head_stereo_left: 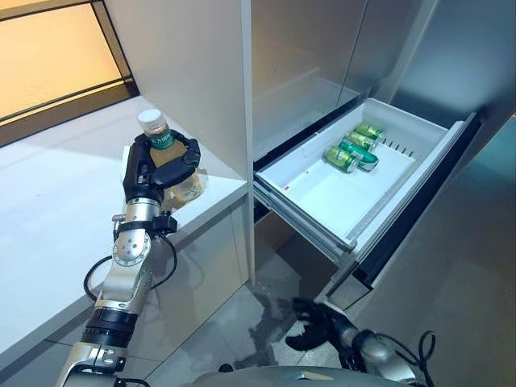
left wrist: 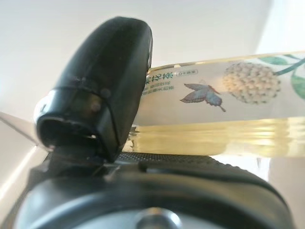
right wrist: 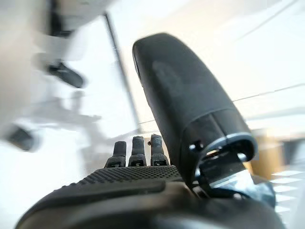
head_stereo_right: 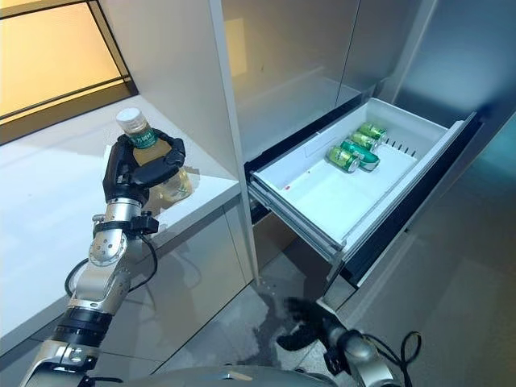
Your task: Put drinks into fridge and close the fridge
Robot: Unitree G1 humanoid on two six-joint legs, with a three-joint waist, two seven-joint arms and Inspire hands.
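Bottle [head_stereo_left: 165, 161] upright, cap up, above counter [head_stereo_left: 48, 218]; gripped in left hand [head_stereo_left: 157, 169]. Right hand [head_stereo_left: 318, 322] low, fingers relaxed, empty.

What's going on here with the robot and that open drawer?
The robot's left hand has its fingers wrapped round a clear plastic bottle of yellowish drink with a white cap at the white counter. The white fridge drawer stands pulled out, with green cans lying at its back. The right hand hangs low and empty, fingers relaxed.
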